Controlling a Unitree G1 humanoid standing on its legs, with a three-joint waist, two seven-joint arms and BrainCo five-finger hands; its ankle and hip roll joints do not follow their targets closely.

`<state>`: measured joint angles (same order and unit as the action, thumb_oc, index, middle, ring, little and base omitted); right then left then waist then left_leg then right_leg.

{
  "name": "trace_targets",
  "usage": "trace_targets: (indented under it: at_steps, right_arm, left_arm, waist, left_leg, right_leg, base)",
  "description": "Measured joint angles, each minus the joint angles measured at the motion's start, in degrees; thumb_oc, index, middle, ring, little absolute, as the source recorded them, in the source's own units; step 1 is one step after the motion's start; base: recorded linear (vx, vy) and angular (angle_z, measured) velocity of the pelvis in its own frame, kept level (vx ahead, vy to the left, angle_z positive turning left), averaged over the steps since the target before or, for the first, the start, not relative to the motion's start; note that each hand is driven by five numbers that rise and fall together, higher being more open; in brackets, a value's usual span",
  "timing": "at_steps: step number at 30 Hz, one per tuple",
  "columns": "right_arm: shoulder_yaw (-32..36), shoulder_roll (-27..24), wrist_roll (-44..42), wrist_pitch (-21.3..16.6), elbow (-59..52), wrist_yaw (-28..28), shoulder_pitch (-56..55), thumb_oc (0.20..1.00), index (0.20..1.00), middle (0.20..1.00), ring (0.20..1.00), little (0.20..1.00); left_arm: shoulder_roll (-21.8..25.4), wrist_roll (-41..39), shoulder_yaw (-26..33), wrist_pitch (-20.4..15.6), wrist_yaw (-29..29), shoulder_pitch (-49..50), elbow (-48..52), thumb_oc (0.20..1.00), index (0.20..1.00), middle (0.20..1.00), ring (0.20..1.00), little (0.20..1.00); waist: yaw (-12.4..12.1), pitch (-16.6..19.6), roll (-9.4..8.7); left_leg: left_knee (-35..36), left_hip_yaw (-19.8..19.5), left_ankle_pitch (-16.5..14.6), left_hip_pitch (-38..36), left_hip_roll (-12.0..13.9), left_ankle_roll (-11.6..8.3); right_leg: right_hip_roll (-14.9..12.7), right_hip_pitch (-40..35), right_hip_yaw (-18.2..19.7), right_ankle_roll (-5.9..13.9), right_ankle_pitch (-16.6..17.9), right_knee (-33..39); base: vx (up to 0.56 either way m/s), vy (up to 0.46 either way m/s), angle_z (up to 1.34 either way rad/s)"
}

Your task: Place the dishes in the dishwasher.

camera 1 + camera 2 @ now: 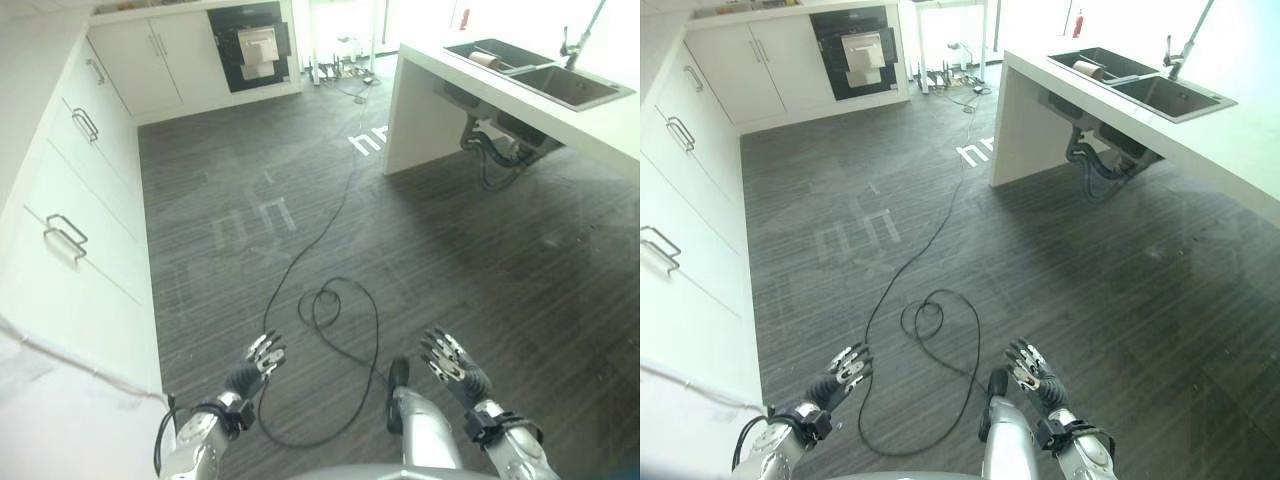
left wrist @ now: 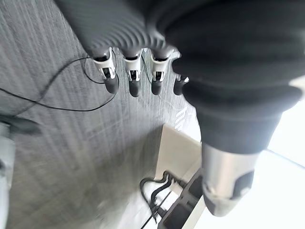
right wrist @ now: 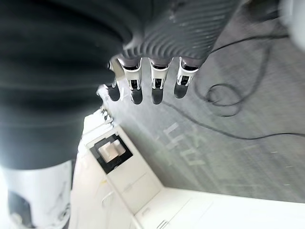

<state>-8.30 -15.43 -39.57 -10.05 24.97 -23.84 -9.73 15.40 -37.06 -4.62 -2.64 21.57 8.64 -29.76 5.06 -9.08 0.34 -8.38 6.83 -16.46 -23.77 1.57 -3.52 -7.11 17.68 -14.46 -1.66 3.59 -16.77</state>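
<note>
Dark wood-grain floor (image 1: 480, 260) takes most of the frame. White cabinets (image 1: 90, 190) with drawer handles run down the left edge. A white counter with a double sink (image 1: 545, 75) sits upper right, drain pipes (image 1: 500, 145) hanging below it. The built-in black-fronted appliance (image 1: 250, 45) at top centre, set in the far cabinets, is probably the dishwasher; its door looks closed, though it is too small to be sure.

The only dish-like thing is a small round item (image 1: 487, 60) in the far sink basin, too far to name. So the task's things lie ahead and to the right, well apart from both hands; the right hand is on the nearer side.

Left hand (image 1: 262, 356) hangs low at bottom centre-left, fingers straight and loose, holding nothing. Right hand (image 1: 452, 366) at bottom right, same: fingers extended, empty.

The sink's inside is mostly hidden by its rim.
</note>
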Motion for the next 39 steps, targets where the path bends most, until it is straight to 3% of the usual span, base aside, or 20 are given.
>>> trace_targets:
  at_steps: [3, 5, 7, 8, 13, 16, 18, 19, 21, 24, 26, 28, 29, 31, 32, 33, 34, 35, 36, 39]
  right_arm:
    - [-0.06, -1.21, 0.02, 1.6, -0.87, 0.32, 4.03, 1.0, 1.0, 1.0, 1.0, 1.0]
    - [0.18, -2.36, 0.06, 1.82, -0.49, -0.24, 4.8, 1.0, 1.0, 1.0, 1.0, 1.0]
    - [0.09, -1.93, 0.04, 1.61, 1.16, -0.84, 3.39, 1.0, 1.0, 1.0, 1.0, 1.0]
    - [0.14, -1.82, 0.01, 1.66, 2.23, -0.69, 3.39, 1.0, 1.0, 1.0, 1.0, 1.0]
    - [-2.76, -1.63, 0.14, 1.31, 2.43, -0.54, 4.1, 1.0, 1.0, 1.0, 1.0, 1.0]
    - [-2.22, -1.33, 0.16, 1.52, 1.68, -0.88, 0.54, 1.0, 1.0, 1.0, 1.0, 1.0]
    - [-2.05, -1.69, 0.14, 1.86, 2.2, -1.45, -1.67, 1.0, 1.0, 1.0, 1.0, 1.0]
    - [-2.05, -1.7, 0.15, 2.06, 2.56, -1.87, -2.63, 1.0, 1.0, 1.0, 1.0, 1.0]
    - [-1.55, -2.05, 0.1, 1.96, 2.34, -2.39, -1.98, 1.0, 1.0, 1.0, 1.0, 1.0]
    - [0.14, -0.36, 0.04, 1.99, 0.89, -2.64, -2.36, 1.0, 1.0, 1.0, 1.0, 1.0]
    - [0.27, 0.05, 0.07, 2.08, 0.91, -2.59, -1.52, 1.0, 1.0, 1.0, 1.0, 1.0]
    - [0.13, 1.59, 0.07, 2.01, 0.95, -2.46, -1.58, 1.0, 1.0, 1.0, 1.0, 1.0]
    - [-0.01, 2.74, 0.05, 1.81, 0.95, -1.74, -0.64, 1.0, 1.0, 1.0, 1.0, 1.0]
    - [0.06, 4.21, 0.01, 0.82, 1.68, -0.91, -0.01, 1.0, 1.0, 1.0, 1.0, 1.0]
    - [-0.5, 4.49, 0.05, 0.81, 1.5, -0.9, 0.11, 1.0, 1.0, 1.0, 1.0, 1.0]
    - [-0.79, 3.86, 0.13, 0.75, 0.8, -0.85, 0.46, 1.0, 1.0, 1.0, 1.0, 1.0]
    - [-1.47, 2.7, 0.12, 0.66, -1.15, -0.79, -1.56, 1.0, 1.0, 1.0, 1.0, 1.0]
    - [-2.01, 2.11, 0.11, 0.51, -2.32, -0.86, -3.21, 1.0, 1.0, 1.0, 1.0, 1.0]
    - [-1.98, 2.04, 0.08, 0.52, -2.31, -0.76, -4.2, 1.0, 1.0, 1.0, 1.0, 1.0]
    - [-1.86, 0.15, -0.06, 0.82, 1.82, -0.93, -2.07, 1.0, 1.0, 1.0, 1.0, 1.0]
  left_arm:
    - [-1.22, -0.01, 0.28, -0.32, -0.05, 0.41, 3.09, 1.0, 1.0, 1.0, 1.0, 1.0]
    - [-0.83, 0.0, 0.35, -1.23, -0.15, 0.21, 5.53, 1.0, 1.0, 1.0, 1.0, 1.0]
    - [0.68, -0.03, 0.75, -1.34, 0.09, 0.63, 5.42, 1.0, 1.0, 1.0, 1.0, 1.0]
    - [1.08, -0.04, 1.06, -1.51, 0.03, 0.78, 5.48, 1.0, 1.0, 1.0, 1.0, 1.0]
    - [1.69, -0.05, 0.29, -1.24, -1.17, 4.99, 6.43, 1.0, 1.0, 1.0, 1.0, 1.0]
    - [0.45, 0.06, 0.23, -2.08, -0.87, 6.12, 6.61, 1.0, 1.0, 1.0, 1.0, 1.0]
    - [0.26, 1.29, 0.1, -2.14, -0.58, 7.23, 5.42, 1.0, 1.0, 1.0, 1.0, 1.0]
    - [0.29, 2.3, 0.03, -2.05, -0.45, 5.67, 4.45, 1.0, 1.0, 1.0, 1.0, 1.0]
    - [0.81, 2.29, 0.17, -2.23, 0.01, 4.68, 4.63, 1.0, 1.0, 1.0, 1.0, 1.0]
    - [3.57, 2.31, 0.7, -2.2, 0.42, 0.93, 5.11, 1.0, 1.0, 1.0, 1.0, 1.0]
    - [4.0, 2.4, 0.78, -1.77, 0.63, -0.36, 5.53, 1.0, 1.0, 1.0, 1.0, 1.0]
    - [4.9, 2.53, 0.68, -1.31, 1.05, -0.56, 5.59, 1.0, 1.0, 1.0, 1.0, 1.0]
    - [5.76, 3.33, 0.66, -0.92, 0.99, -1.27, 5.61, 1.0, 1.0, 1.0, 1.0, 1.0]
    - [6.81, 4.6, -0.6, -0.71, 0.31, -3.88, 5.67, 1.0, 1.0, 1.0, 1.0, 1.0]
    - [7.1, 4.54, -0.43, -0.73, -0.73, -3.49, 6.1, 1.0, 1.0, 1.0, 1.0, 1.0]
    - [6.46, 4.47, -0.2, -0.28, -1.88, -3.43, 6.51, 1.0, 1.0, 1.0, 1.0, 1.0]
    - [5.71, 4.46, 0.22, 0.07, -1.72, -3.55, 6.69, 1.0, 1.0, 1.0, 1.0, 1.0]
    - [5.77, 4.47, 0.26, 0.08, -1.56, -4.15, 6.58, 1.0, 1.0, 1.0, 1.0, 1.0]
    - [5.69, 4.48, 0.21, 0.14, -1.49, -4.25, 6.27, 1.0, 1.0, 1.0, 1.0, 1.0]
    - [4.83, 4.51, 0.02, -0.86, -1.61, -1.44, 6.15, 1.0, 1.0, 1.0, 1.0, 1.0]
  waist:
    - [-0.32, 0.1, 2.0]
    - [-1.2, 0.04, 1.37]
    - [-2.83, -0.72, -2.38]
    - [-4.81, -1.38, -3.92]
    - [-6.7, -0.78, 1.57]
    - [-7.0, -0.44, -0.2]
    - [-6.52, 0.16, -0.26]
    - [-5.47, 0.04, -0.9]
    - [-5.63, 0.01, -0.28]
    - [-5.0, 1.14, -2.78]
    - [-6.18, 1.28, -2.35]
    - [-6.03, 1.29, -2.44]
    - [-6.37, 1.26, -2.37]
    - [-5.87, 0.51, -0.85]
    - [-5.96, 0.22, 1.0]
    - [-5.16, 0.01, 2.15]
    - [-3.51, -0.32, 2.92]
    - [-1.77, -0.33, 2.33]
    - [-0.93, -0.18, 0.5]
    - [0.04, -0.54, -1.71]
  left_leg:
    - [-21.28, -0.59, 11.16, 7.1, 3.54, -3.74]
    - [-43.71, -5.75, 25.52, 19.94, 2.25, -2.82]
    - [-51.91, -2.66, 20.37, 32.75, 0.83, 2.22]
    - [-46.4, 0.39, 16.22, 39.47, 0.56, 5.04]
    - [12.08, 7.48, 15.85, 36.23, -0.26, 3.67]
    - [13.58, 7.35, 18.19, 35.72, -3.11, 4.67]
    - [11.8, 10.39, 20.31, 33.91, -2.75, 12.15]
    - [10.96, 10.04, 21.56, 31.71, -2.66, 14.23]
    - [11.65, 9.36, 21.69, 27.93, -2.81, 14.11]
    - [9.27, 7.13, 19.08, 25.03, -6.74, 8.63]
    - [6.65, 6.64, 17.21, 24.48, -7.35, 9.92]
    - [5.27, 6.37, 17.43, 22.02, -7.63, 14.9]
    - [4.66, 6.45, 16.37, 21.22, -7.66, 14.63]
    - [0.61, 6.24, 13.49, 21.33, -6.37, 15.41]
    - [4.42, 6.29, 12.3, 17.87, -5.98, 16.72]
    - [7.27, 6.24, 12.17, 15.75, -6.03, 15.84]
    - [8.6, 1.6, 10.6, 14.17, -5.64, 11.3]
    - [9.26, -0.3, 8.65, 13.36, -5.82, 7.28]
    - [9.37, 0.3, 8.69, 12.42, -6.71, 7.26]
    - [11.6, 7.24, 6.99, 7.46, -7.07, 6.35]
  right_leg:
    - [4.38, -5.64, 0.75, -3.2, -4.03, 0.83]
    - [7.14, -9.46, 4.13, -7.39, -9.17, 1.04]
    - [6.87, -15.76, 5.9, -8.25, -10.44, 5.39]
    - [6.6, -18.73, 7.02, -6.26, -10.71, 8.64]
    - [11.84, -32.28, 4.38, 1.64, -12.02, 15.19]
    - [10.96, -38.55, 6.29, 3.65, -13.3, 18.3]
    - [11.4, -42.87, 7.1, 8.02, -16.08, 16.88]
    - [9.86, -40.5, 5.42, 8.43, -19.36, 7.31]
    - [6.09, -36.27, 4.23, 7.63, -24.32, 4.32]
    - [0.18, -31.4, 4.12, 6.15, -19.05, 7.3]
    - [-0.68, -30.37, 4.58, 6.57, -18.55, 1.47]
    - [-1.68, -27.46, 5.0, 8.85, -16.62, -10.51]
    - [-2.28, -24.14, 6.04, 9.93, -13.57, -18.68]
    - [-2.79, -15.9, 6.33, 10.98, 1.0, -33.86]
    - [-5.36, -8.22, 5.05, 11.48, 2.83, -42.79]
    - [-6.02, 1.01, 3.43, 10.27, -5.71, -39.93]
    - [-1.47, 0.83, 3.37, 9.63, -10.57, -18.21]
    - [0.69, -0.05, 3.98, 8.89, -10.72, -3.49]
    - [1.3, -0.32, 3.9, 8.8, -9.71, 3.7]
    - [-2.97, 1.37, -6.09, 8.59, -3.63, 8.5]
  base:
    - [0.31, -0.27, -0.52]
    - [0.34, -0.22, -0.67]
    - [0.32, -0.1, -0.53]
    - [0.32, 0.053, -0.69]
    - [0.43, 0.177, -0.62]
    - [0.37, 0.14, -0.37]
    - [0.35, 0.195, -0.14]
    - [0.38, 0.245, 0.13]
    - [0.28, 0.19, -0.34]
    - [0.28, 0.227, -0.01]
    - [0.23, 0.263, 0.4]
    - [0.21, 0.312, 0.51]
    - [0.24, 0.322, 0.44]
    - [0.24, 0.213, 0.38]
    - [0.49, 0.002, -0.08]
    - [0.46, -0.071, -0.09]
    - [0.56, -0.173, 0.39]
    - [0.36, -0.138, 0.85]
    - [0.46, -0.199, 1.07]
    - [0.29, -0.166, 0.85]
